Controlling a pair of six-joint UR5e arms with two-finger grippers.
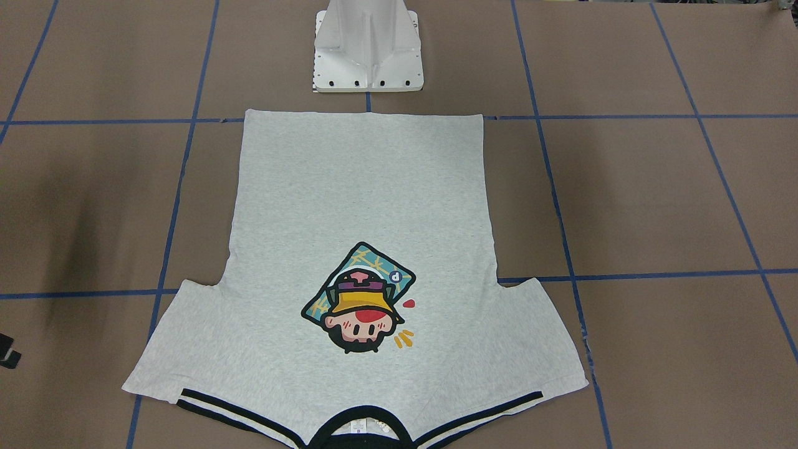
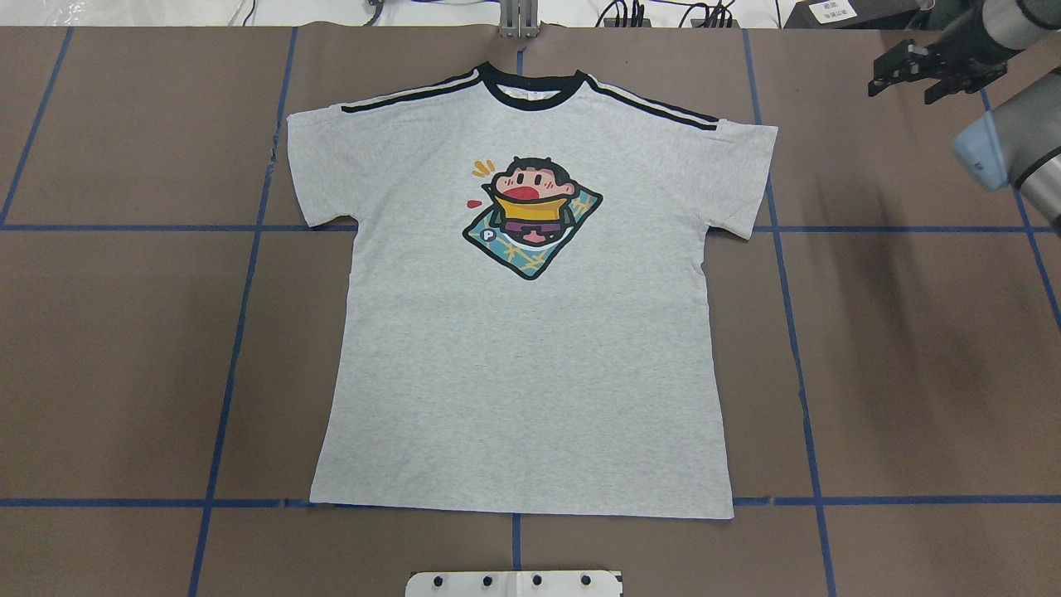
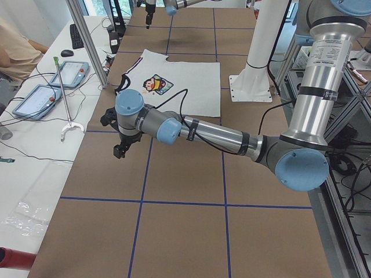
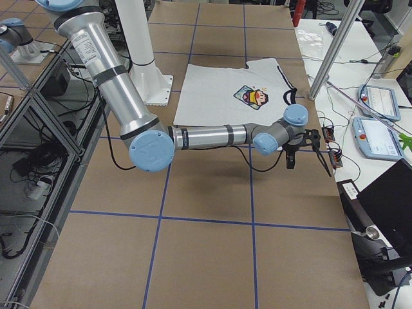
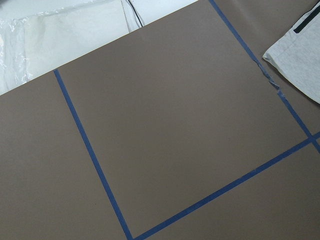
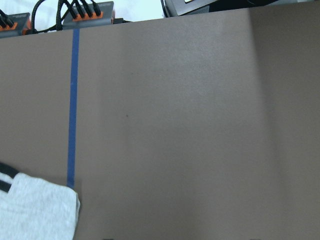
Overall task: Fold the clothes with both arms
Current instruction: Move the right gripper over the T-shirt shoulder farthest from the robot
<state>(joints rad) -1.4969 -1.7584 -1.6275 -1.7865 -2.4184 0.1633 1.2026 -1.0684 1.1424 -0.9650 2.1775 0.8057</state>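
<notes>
The light grey T-shirt (image 2: 530, 348) lies spread flat on the brown table, print side up, with its black collar (image 2: 530, 87) at the far edge and its hem toward the robot base. Both sleeves are spread out. My right gripper (image 2: 902, 89) hovers open and holding nothing, beyond the shirt's right sleeve near the far right corner. My left gripper (image 3: 120, 147) hangs over bare table off the shirt's left sleeve; it is open. A sleeve corner (image 5: 300, 60) shows in the left wrist view, another (image 6: 35, 210) in the right wrist view.
The white pedestal base (image 1: 368, 53) stands just behind the shirt's hem. Blue tape lines (image 2: 240, 332) grid the table. A side bench past the far edge holds teach pendants (image 3: 64, 72), cables and a power strip (image 6: 90, 10). A person's arm (image 3: 20, 46) rests there.
</notes>
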